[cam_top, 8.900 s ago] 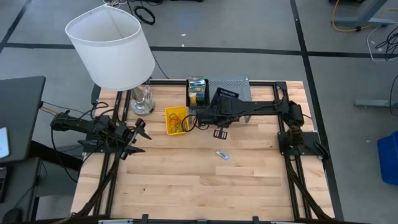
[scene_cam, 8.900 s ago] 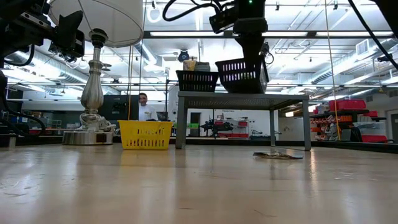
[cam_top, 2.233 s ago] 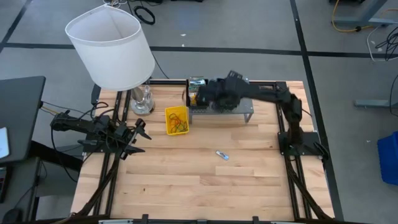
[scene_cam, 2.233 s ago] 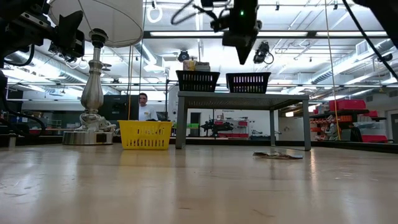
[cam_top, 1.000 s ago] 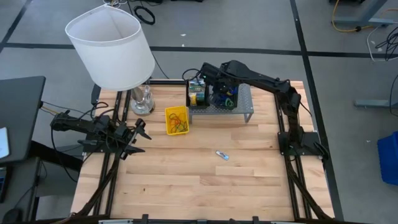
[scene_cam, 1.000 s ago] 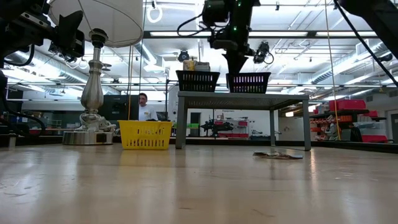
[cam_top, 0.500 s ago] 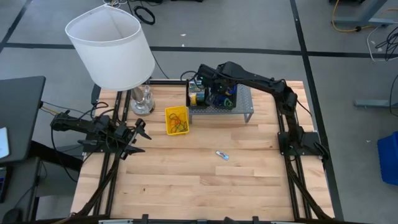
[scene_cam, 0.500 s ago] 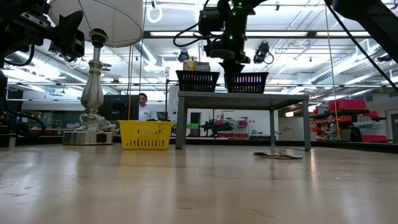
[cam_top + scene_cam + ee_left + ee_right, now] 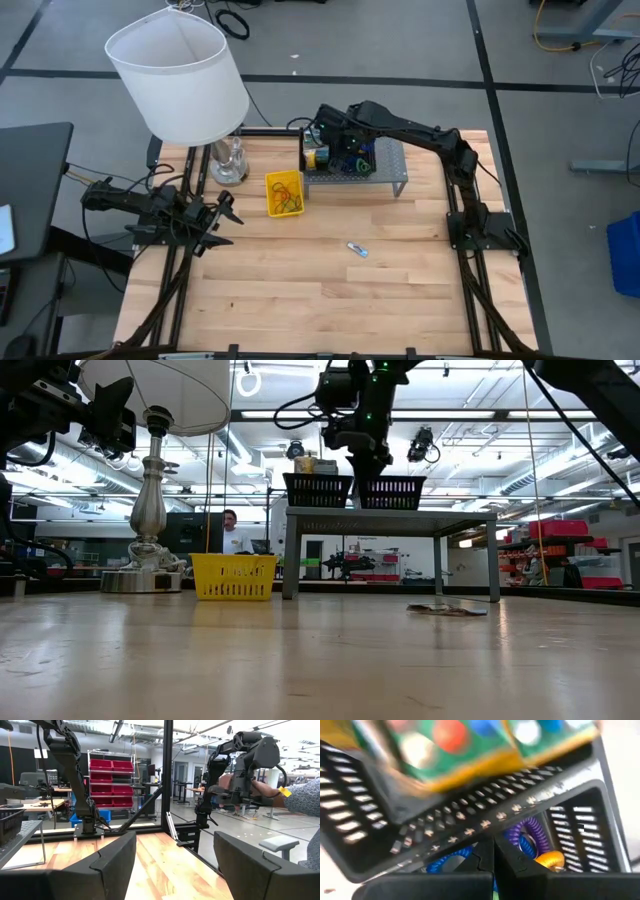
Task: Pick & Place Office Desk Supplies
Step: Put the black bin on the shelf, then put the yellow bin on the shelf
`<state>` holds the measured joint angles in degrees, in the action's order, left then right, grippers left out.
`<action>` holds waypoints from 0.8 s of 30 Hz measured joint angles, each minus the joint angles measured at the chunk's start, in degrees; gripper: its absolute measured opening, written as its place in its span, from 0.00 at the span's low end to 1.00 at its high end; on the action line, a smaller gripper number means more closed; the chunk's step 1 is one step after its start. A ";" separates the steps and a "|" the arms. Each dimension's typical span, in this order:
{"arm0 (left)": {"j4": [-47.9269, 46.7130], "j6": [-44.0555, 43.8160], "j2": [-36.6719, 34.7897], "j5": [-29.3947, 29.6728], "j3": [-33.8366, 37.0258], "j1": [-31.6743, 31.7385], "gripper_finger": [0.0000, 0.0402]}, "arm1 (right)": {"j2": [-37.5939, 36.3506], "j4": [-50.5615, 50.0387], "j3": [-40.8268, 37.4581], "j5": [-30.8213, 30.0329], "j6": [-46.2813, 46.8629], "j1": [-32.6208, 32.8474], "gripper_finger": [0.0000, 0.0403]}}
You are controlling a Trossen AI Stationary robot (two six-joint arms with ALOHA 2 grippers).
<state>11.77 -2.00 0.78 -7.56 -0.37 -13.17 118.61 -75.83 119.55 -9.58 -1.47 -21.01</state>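
Two black baskets stand side by side on a grey metal shelf at the table's far middle. One basket holds yellow-green crayon boxes. The other basket holds coiled bands in purple, blue and orange. My right gripper is shut and points steeply down over the band basket, close to the wall that faces the crayon basket; in the low view it hangs just above the two rims. My left gripper waits open at the table's left edge. My right gripper's shut fingertips stand right at the band basket's perforated wall, coming from above. I cannot tell whether they touch it.
A yellow basket with rubber bands stands on the table left of the shelf. A lamp with a big white shade rises at the far left. A small pale item lies on the bare wood at the table's middle.
My right gripper has drifted a little toward the table's left and far side, from over the band basket to the gap between the two black baskets, rolling slightly. It has closed fully.
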 joint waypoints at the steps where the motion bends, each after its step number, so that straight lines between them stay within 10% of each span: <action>1: 0.00 0.00 0.00 -0.01 -0.01 0.01 0.67 | 0.00 0.29 0.00 0.15 -0.22 0.16 0.00; 24: -0.02 0.00 0.02 -0.01 -0.01 0.02 0.67 | -3.42 -2.92 0.09 -25.55 -4.53 16.43 0.00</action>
<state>11.75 -2.00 0.80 -7.57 -0.38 -13.15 115.19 -78.75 119.63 -35.13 -6.00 -4.58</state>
